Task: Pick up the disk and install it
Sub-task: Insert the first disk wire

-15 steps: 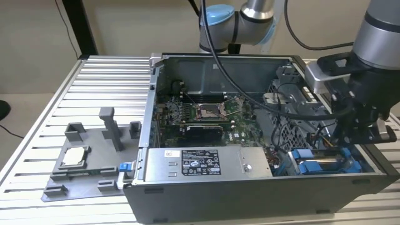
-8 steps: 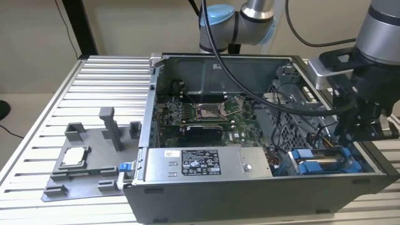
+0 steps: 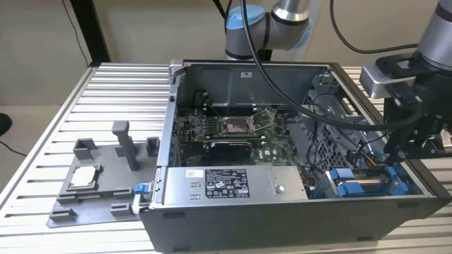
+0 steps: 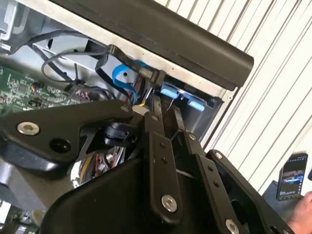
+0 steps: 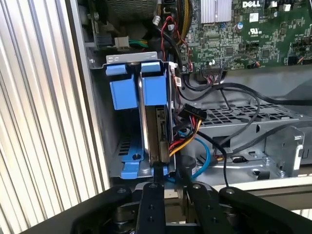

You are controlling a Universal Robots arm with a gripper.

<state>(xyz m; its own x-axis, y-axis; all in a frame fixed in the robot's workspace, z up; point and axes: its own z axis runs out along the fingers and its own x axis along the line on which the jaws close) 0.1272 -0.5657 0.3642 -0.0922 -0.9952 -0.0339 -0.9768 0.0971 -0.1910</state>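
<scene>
The disk (image 5: 155,122) stood on edge in the drive bay at the corner of the open computer case (image 3: 282,222), its blue carrier tabs beside those of a second blue carrier (image 5: 122,90). The hand (image 5: 168,183) sat at the disk's near end, fingers drawn narrow about its edge; whether they actually gripped it could not be told. In the exterior view the case rested on the slatted bench (image 3: 106,95), with a grey fixture tray (image 3: 99,185) alongside on that view's left
</scene>
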